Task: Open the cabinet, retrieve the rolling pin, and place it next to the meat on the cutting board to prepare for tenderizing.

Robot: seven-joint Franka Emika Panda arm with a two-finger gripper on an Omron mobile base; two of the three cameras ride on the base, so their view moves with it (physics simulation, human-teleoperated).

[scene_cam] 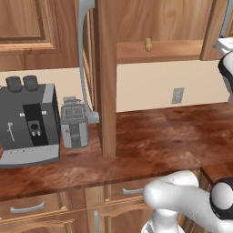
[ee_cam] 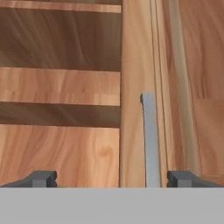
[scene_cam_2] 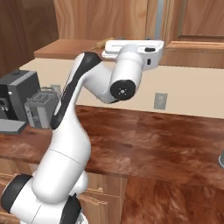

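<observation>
The rolling pin (scene_cam: 148,44) lies on the shelf inside the open cabinet (scene_cam: 107,77), and the fingers (ee_cam: 111,179), fully open and empty, should probably take this light, stiff, round thing at its middle.

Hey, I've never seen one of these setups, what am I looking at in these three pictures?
It is a computer-rendered kitchen with a white robot arm. Two pictures come from cameras riding on its base, behind it to the left and to the right. The third looks out from its hand: the gripper has its jaws spread wide, holding nothing, facing the cabinet's grey handle.

The left picture shows the cabinet with its door swung open and the rolling pin, seen end-on, lying on the inner shelf. On the brown counter stand a coffee machine and a toaster. A wall outlet sits behind.
</observation>
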